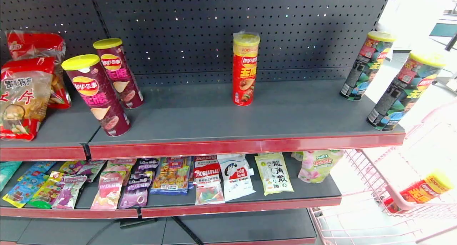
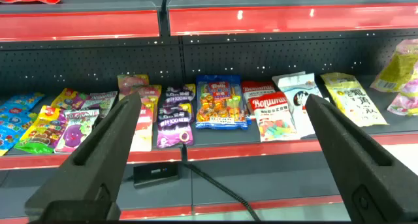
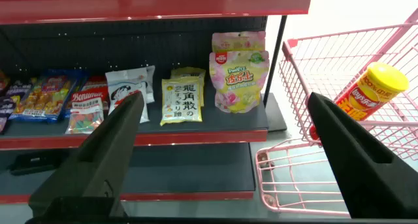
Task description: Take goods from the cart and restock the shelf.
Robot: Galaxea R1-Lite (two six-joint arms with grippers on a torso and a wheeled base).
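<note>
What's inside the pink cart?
One red chip can with a yellow lid leans inside the cart. The rim covers its bottom end, and glare hides much of the cart's floor.

Round logos and bold characters mark the maroon yellow-lidded crisp tubes (image 1: 95, 95) and the red cardboard tube (image 1: 245, 71). Ahead of the left gripper (image 2: 222, 98), a red-and-white flat packet (image 2: 268, 106) carries white lettering. Ahead of the right gripper (image 3: 223, 101), dark characters run down a pale yellow pouch (image 3: 182, 101).

Red, yellow-lidded chip can (image 1: 421, 189) inside pink cart (image 1: 378, 184)
</note>
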